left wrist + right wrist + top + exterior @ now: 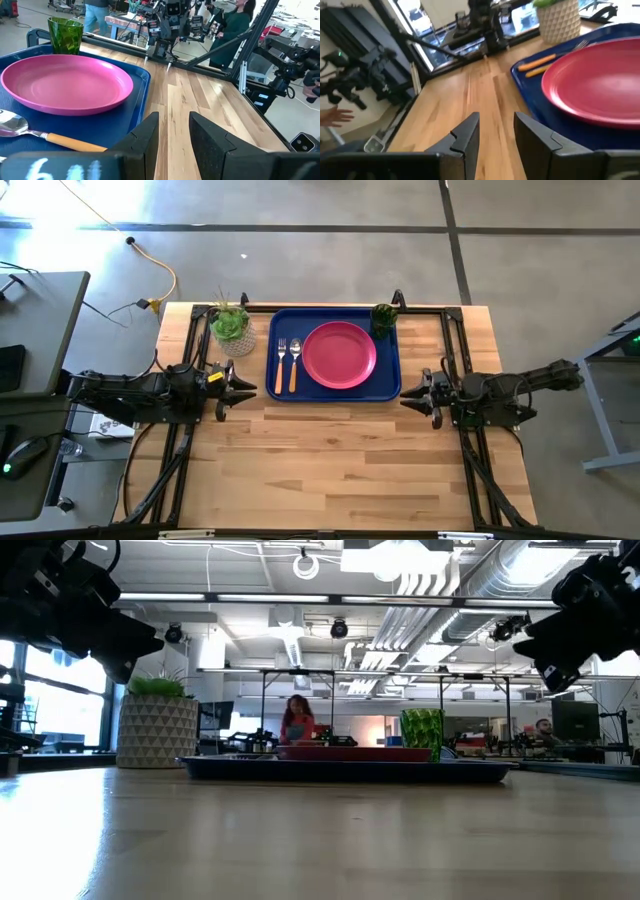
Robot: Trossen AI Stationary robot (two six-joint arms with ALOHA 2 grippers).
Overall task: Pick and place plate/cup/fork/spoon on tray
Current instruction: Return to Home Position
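The large rectangular dark blue plastic tray lay at the far middle of the wooden table, and all four pieces were on it. The round pink-red plastic plate sat flat near the tray's centre. The small translucent green plastic cup stood upright in the far corner on the right arm's side, apart from the plate's rim. The orange-handled fork with silver tines and the orange-handled spoon with a rounded silver bowl lay side by side, parallel, between the plate and the tray's edge on the left arm's side. The layout read as a place setting, so the task looked finished.

The left gripper hovered just beside the tray's near corner on its side, fingers parted with a gap and nothing between them. The right gripper hung off the opposite near corner, likewise spread and empty. Both appeared to be drawn clear of the load, probably parked.

A white patterned pot with a green succulent stood on the table just outside the tray.

From table height, the tray's raised rim hid the cutlery entirely and showed only a thin red strip of the plate. The left wrist view cut off the spoon's handle and missed the fork. People in the room behind included a dark-haired woman in a dark green top.
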